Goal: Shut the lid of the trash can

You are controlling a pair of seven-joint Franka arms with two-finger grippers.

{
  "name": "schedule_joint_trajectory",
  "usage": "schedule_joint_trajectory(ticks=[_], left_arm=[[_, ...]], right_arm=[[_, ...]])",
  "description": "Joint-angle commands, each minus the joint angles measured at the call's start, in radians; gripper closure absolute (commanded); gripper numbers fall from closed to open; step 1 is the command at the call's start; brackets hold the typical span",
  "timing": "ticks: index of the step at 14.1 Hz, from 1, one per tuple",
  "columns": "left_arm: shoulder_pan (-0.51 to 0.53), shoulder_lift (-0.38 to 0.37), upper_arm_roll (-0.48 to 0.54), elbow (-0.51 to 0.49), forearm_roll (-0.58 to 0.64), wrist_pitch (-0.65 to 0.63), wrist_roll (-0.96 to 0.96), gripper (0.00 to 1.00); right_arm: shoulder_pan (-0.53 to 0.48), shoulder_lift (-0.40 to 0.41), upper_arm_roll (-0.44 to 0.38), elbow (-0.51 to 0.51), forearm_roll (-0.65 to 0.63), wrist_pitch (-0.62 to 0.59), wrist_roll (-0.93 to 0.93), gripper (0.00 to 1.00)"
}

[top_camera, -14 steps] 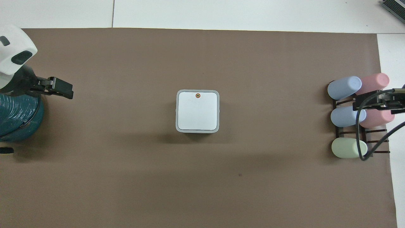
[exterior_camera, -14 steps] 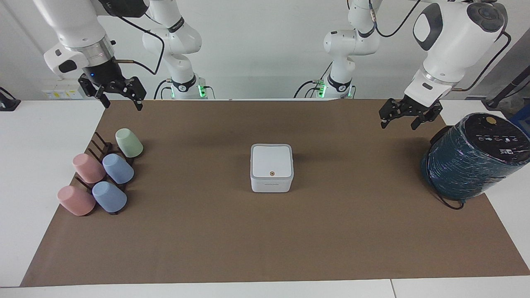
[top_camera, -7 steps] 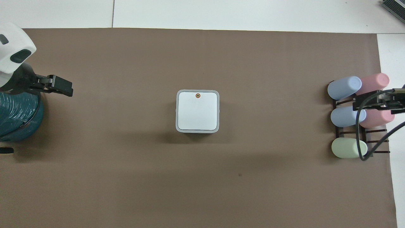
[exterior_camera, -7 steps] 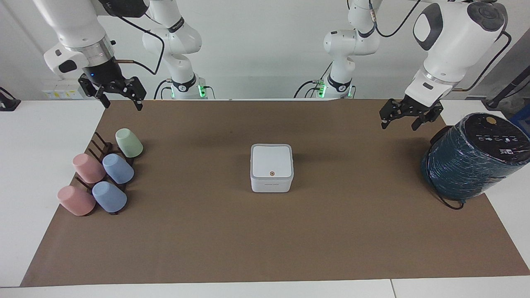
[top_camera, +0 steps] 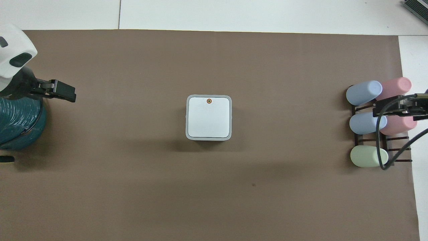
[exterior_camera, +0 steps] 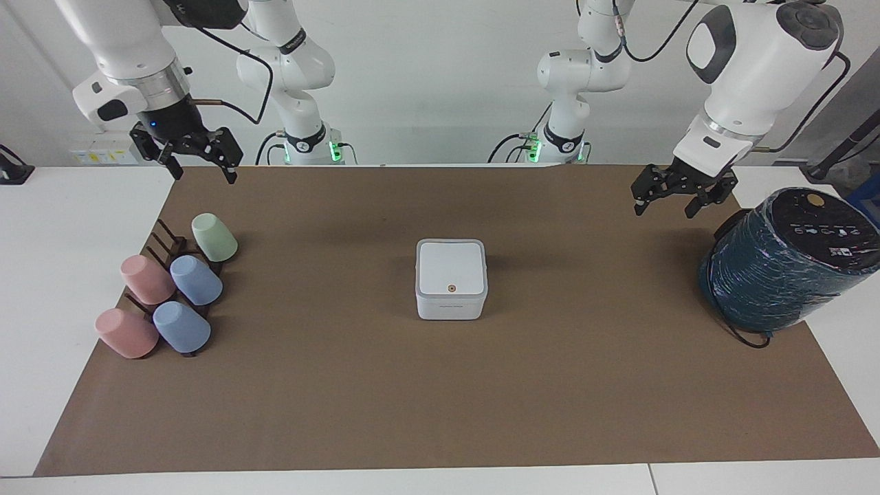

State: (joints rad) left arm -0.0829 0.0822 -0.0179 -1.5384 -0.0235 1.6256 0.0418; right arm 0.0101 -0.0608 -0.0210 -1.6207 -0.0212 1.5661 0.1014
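Observation:
The trash can [exterior_camera: 450, 307] is a small white square box in the middle of the brown mat. Its lid [exterior_camera: 451, 267] lies flat and shut on top, and the orange-brown dot shows on it. In the overhead view the lid [top_camera: 209, 117] fills the can's grey rim [top_camera: 187, 117]. My left gripper [exterior_camera: 663, 210] hangs open and empty in the air, over the mat beside the teal cylinder, well apart from the can. It also shows in the overhead view [top_camera: 68, 94]. My right gripper [exterior_camera: 205, 177] hangs open and empty over the cup rack, and also shows overhead [top_camera: 388, 108].
A large dark teal wrapped cylinder [exterior_camera: 784, 258] lies at the left arm's end of the mat. A dark rack [exterior_camera: 168, 244] holds several pastel cups [exterior_camera: 196, 280] at the right arm's end. The brown mat [exterior_camera: 440, 399] covers the white table.
My left gripper has drifted slightly toward the teal cylinder. The trash can, its lid and my right gripper have not moved.

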Motion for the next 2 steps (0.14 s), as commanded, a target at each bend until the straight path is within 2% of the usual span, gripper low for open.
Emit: schedule_joint_trajectory(ticks=[1,2], left_arm=[[-0.004,-0.022,-0.004,-0.029,0.037,0.017,0.015,0.0],[-0.005,-0.022,-0.004,-0.029,0.037,0.017,0.013,0.0]], right_arm=[[-0.004,-0.02,0.004,-0.021,-0.002,0.005,-0.02,0.0],[-0.004,-0.02,0.004,-0.021,-0.003,0.005,-0.02,0.0]])
